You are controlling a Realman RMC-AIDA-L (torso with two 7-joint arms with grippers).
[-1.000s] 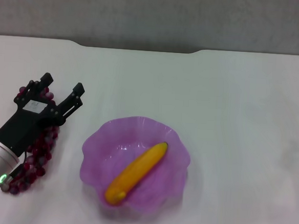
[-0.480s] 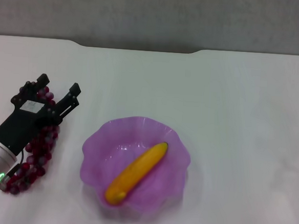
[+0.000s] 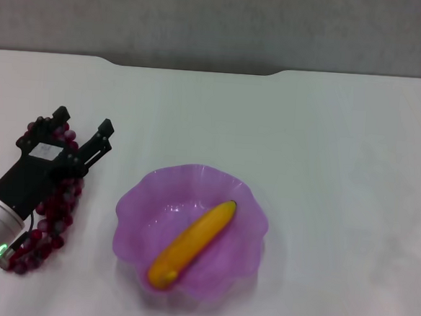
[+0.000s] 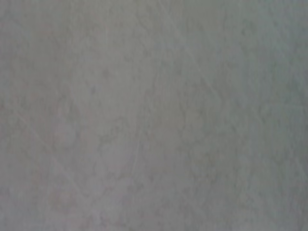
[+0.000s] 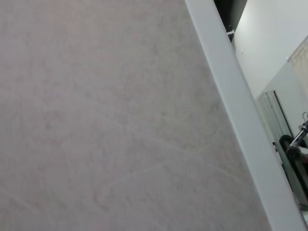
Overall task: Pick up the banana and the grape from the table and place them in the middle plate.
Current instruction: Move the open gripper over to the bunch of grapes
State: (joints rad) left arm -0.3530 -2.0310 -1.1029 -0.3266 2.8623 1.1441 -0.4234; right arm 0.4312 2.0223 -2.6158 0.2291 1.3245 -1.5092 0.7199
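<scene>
Black left gripper (image 3: 81, 124): fingers spread apart, nothing between them; tips point toward far right, over the far end of the grapes.
Left gripper body: black housing with a white label, sits over the upper part of the grape bunch and hides it from the head camera; whether it touches the bunch cannot be told.
Left arm: silver wrist segment with a green light, enters from the near left corner, angled up toward the table's middle.
Grapes (image 3: 49, 223): dark red-purple bunch, some beads greyish, lying on the table at far left; it runs from beside the left fingers back down along the arm; a few beads show past the left finger, more on the arm's right side and near the wrist.
Grapes vs plate: apart, bare table between them; grapes are left of the plate, outside it.
Plate (image 3: 137, 200): translucent purple, wavy rim, near the middle of the table, toward the near edge.
Banana (image 3: 191, 243): yellow-orange, lies diagonally inside the plate, dark tip at the far right end near the rim, blunt end at the near left.
Table (image 3: 326, 152): white, notched far edge, grey wall behind.
Left wrist view: plain grey-white surface only, no fingers or objects seen.
Right wrist view: pale surface with a white edge strip, room background beyond.
Right gripper: out of sight in every view.
</scene>
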